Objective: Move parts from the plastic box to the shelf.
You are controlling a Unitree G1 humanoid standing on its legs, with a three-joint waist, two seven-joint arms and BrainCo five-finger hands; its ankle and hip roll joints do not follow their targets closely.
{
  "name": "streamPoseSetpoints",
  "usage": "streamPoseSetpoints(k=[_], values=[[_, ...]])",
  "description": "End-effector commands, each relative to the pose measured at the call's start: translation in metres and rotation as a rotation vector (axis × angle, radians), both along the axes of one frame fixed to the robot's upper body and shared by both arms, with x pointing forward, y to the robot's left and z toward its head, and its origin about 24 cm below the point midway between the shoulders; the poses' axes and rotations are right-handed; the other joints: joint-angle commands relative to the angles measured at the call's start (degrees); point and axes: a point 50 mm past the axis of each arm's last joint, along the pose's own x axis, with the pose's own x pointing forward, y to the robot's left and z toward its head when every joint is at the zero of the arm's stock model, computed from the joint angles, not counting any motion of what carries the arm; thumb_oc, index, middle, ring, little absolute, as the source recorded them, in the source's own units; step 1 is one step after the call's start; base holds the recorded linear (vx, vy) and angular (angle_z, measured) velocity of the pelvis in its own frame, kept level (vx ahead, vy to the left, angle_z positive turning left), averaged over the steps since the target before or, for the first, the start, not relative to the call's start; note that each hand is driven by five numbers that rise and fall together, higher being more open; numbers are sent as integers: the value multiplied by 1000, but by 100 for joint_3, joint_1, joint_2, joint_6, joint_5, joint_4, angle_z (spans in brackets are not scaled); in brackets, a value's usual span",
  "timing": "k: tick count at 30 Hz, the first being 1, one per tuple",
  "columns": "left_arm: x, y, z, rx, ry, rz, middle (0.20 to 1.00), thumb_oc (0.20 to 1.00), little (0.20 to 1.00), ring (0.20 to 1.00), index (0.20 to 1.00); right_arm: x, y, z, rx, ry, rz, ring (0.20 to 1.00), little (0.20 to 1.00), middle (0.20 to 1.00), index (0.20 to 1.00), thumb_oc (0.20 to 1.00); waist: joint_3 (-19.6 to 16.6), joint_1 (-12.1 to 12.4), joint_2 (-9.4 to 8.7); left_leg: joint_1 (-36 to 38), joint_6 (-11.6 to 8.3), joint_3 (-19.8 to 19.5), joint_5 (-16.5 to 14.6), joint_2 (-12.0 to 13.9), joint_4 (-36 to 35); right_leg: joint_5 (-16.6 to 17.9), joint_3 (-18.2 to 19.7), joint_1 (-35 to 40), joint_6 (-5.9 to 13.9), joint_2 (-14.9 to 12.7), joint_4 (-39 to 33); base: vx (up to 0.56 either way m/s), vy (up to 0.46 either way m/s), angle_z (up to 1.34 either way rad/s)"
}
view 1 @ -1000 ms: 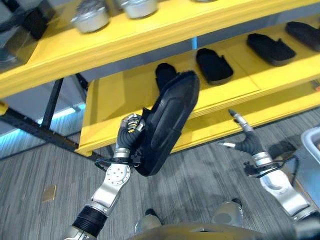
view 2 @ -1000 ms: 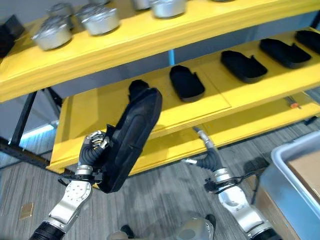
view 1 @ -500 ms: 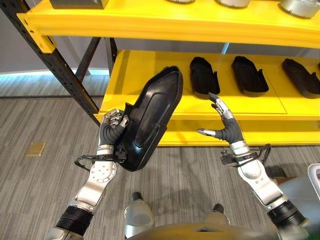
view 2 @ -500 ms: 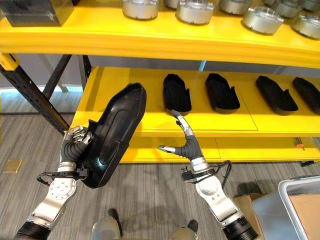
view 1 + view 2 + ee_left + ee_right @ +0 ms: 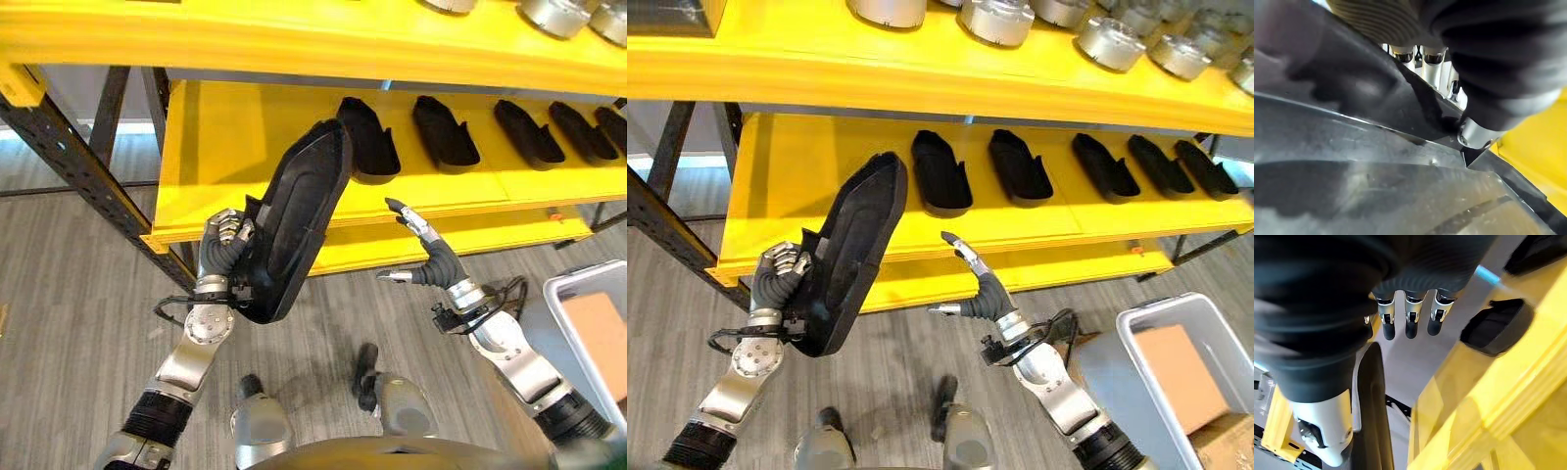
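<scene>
Left robot hand [image 5: 223, 257] grips a long black part [image 5: 299, 230], tilted upright before the yellow shelf [image 5: 235, 147].
No writing can be made out. Right robot hand [image 5: 423, 262] hangs beside the part, apart from it, fingers straight and holding nothing. More black parts [image 5: 1019, 166] lie in a row on the shelf's lower board; silver parts [image 5: 994, 18] sit above. A grey plastic box [image 5: 1136, 328] at right holds a brown slab [image 5: 1181, 377].

Both head cams are looking down from above at the same yellow shelf [image 5: 235, 147], slightly offset. The wrist cams are sitting super close: left one hugging the black part [image 5: 1376, 196], right one facing the shelf edge.
</scene>
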Motion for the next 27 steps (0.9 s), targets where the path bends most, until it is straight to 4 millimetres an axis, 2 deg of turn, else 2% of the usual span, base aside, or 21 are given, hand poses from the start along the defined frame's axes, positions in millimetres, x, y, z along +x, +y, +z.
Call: streamPoseSetpoints(k=[1,3,17,23,27], values=[[-6,-9,33,-43,-201,-35,200,200,200,200,200,-5,-5,18,-18,-124,10,1000,1000,1000,1000,1000,-307,1,166,641,249,270,-540,-286,-234,173,-130,293,-202,85,10,229,-84,193],[-8,-8,30,-60,-203,-2,200,200,200,200,200,-6,-8,19,-42,-126,33,1000,1000,1000,1000,1000,-386,2,210,627,188,276,-505,-332,-268,42,-182,473,-312,168,-79,176,-41,91],[-7,-1,32,-78,-188,43,200,200,200,200,200,-7,-11,28,-62,-181,27,1000,1000,1000,1000,1000,-391,57,171,486,124,256,-415,-189,-246,-360,-198,754,-549,406,-27,66,-74,2],[-7,5,34,-122,-211,126,200,200,200,200,200,-7,-15,37,25,-243,-20,1000,1000,1000,1000,1000,-334,-8,261,349,7,291,-369,-34,-74,-528,-203,790,-714,496,26,31,-81,8],[-6,12,36,-177,-236,200,200,200,200,200,200,-10,-21,57,142,-350,-68,1000,1000,1000,1000,1000,-221,-129,376,172,-34,337,-391,47,186,-649,-168,653,-817,519,185,-9,-35,-11]])
